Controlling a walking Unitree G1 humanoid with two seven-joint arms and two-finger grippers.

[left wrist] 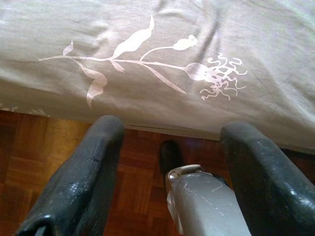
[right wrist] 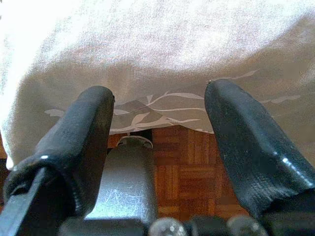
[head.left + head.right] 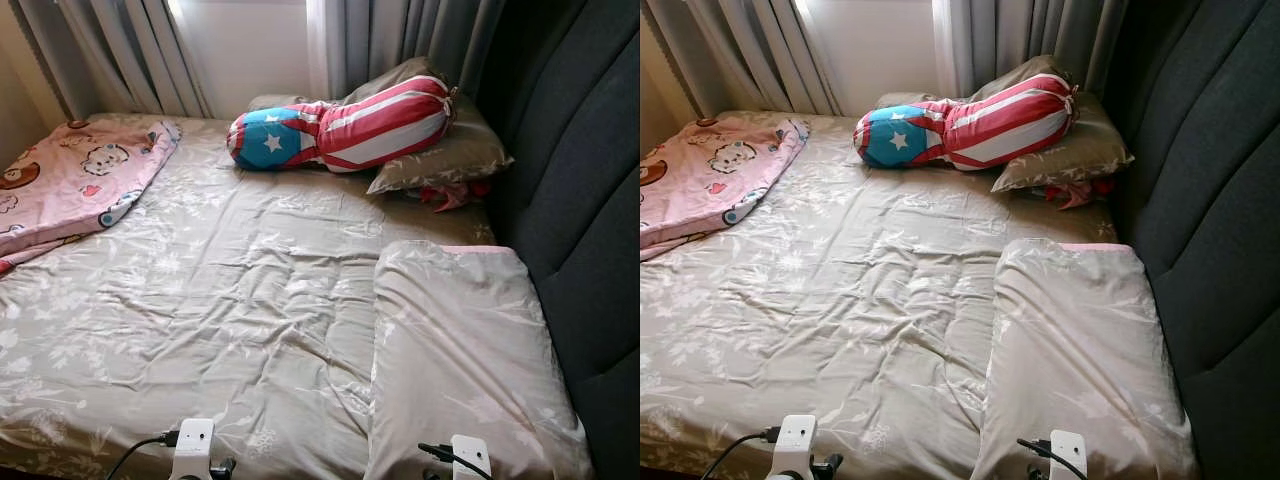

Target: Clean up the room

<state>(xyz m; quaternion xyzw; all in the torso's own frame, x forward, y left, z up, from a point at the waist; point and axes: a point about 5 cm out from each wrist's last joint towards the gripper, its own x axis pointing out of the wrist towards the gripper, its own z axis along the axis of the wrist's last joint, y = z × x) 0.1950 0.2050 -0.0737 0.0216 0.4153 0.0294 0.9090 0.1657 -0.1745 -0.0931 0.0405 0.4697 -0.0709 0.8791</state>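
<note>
A bed with a crumpled taupe floral sheet [image 3: 230,290] lies before me. A pink cartoon blanket [image 3: 75,185] is bunched at its far left. A stars-and-stripes bolster [image 3: 340,128] rests at the far end, partly on a taupe pillow [image 3: 450,155] with a bit of red cloth [image 3: 450,193] poking out beneath it. A second taupe pillow [image 3: 465,360] lies near me on the right. My left gripper [image 1: 172,132] is open, low by the bed's hanging edge. My right gripper [image 2: 160,96] is open too, facing the sheet's overhang.
A dark grey padded headboard [image 3: 580,200] runs along the bed's right side. Grey curtains [image 3: 130,50] hang behind the far end. Parquet floor [image 1: 44,147] shows under the bed edge, with my silver leg [image 1: 206,206] between the fingers. My wrists [image 3: 193,445] sit at the near edge.
</note>
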